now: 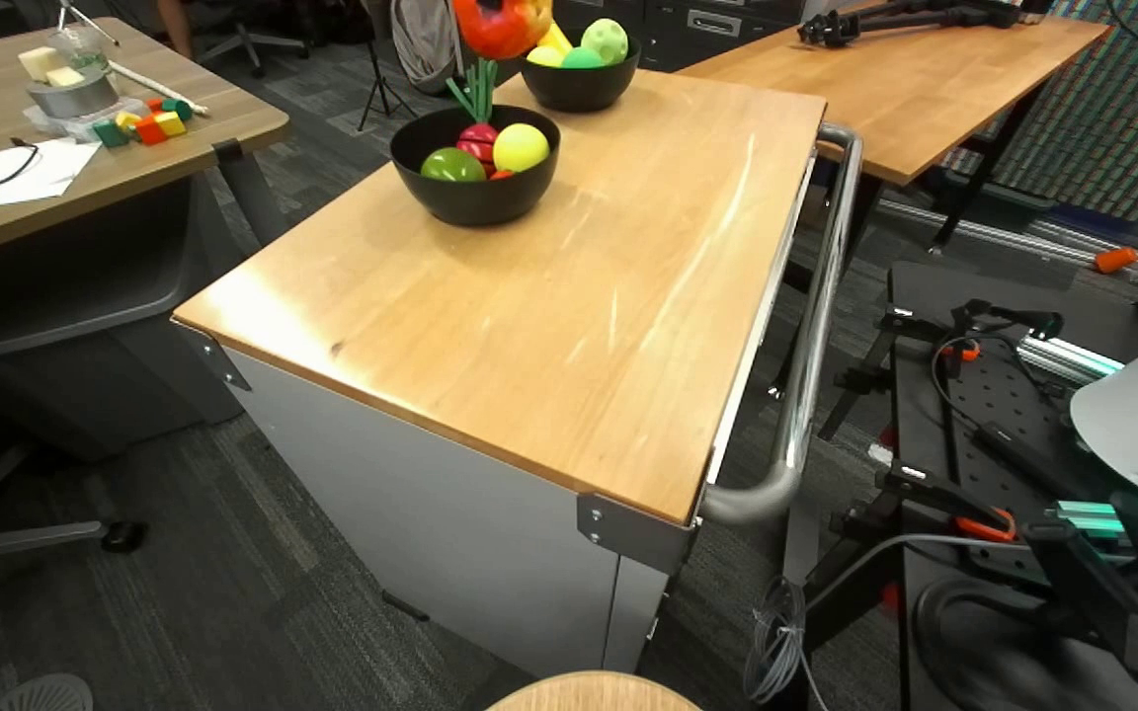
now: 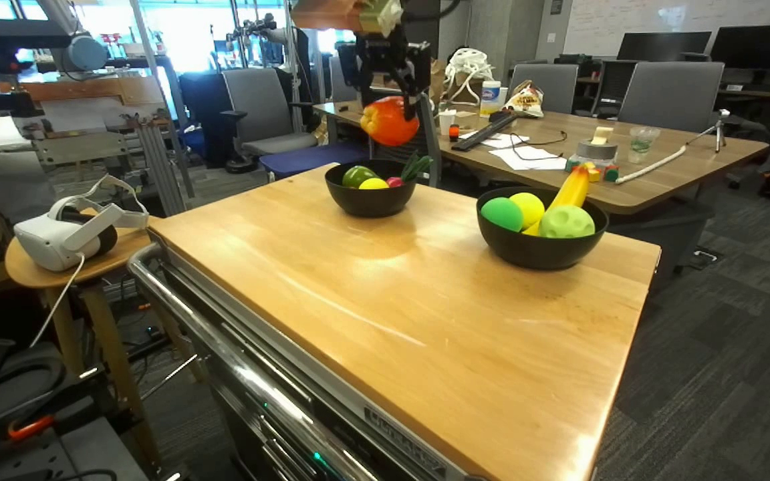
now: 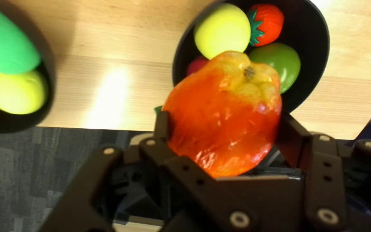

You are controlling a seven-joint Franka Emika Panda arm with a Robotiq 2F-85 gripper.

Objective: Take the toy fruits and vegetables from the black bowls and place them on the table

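My gripper (image 2: 390,110) is shut on a red-orange toy fruit (image 3: 224,119) with a yellow end and holds it in the air. The fruit also shows in both exterior views (image 1: 500,25) (image 2: 395,123). It is above a black bowl (image 2: 371,206), apart from it. That bowl holds a yellow ball (image 3: 221,32), a strawberry (image 3: 269,24), a green fruit (image 3: 280,61) and a red radish with green stalks (image 1: 477,145). A second black bowl (image 2: 539,255) holds a banana (image 2: 572,190), a green ball (image 2: 502,214), a yellow one and a light-green dimpled ball (image 2: 567,224).
Both bowls stand on a wooden cart top (image 2: 385,300) near its far edge. A metal handrail (image 1: 816,326) runs along one side. A desk (image 1: 223,109) with blocks and tape stands close by. A stool with a white headset (image 2: 64,234) stands beside the cart.
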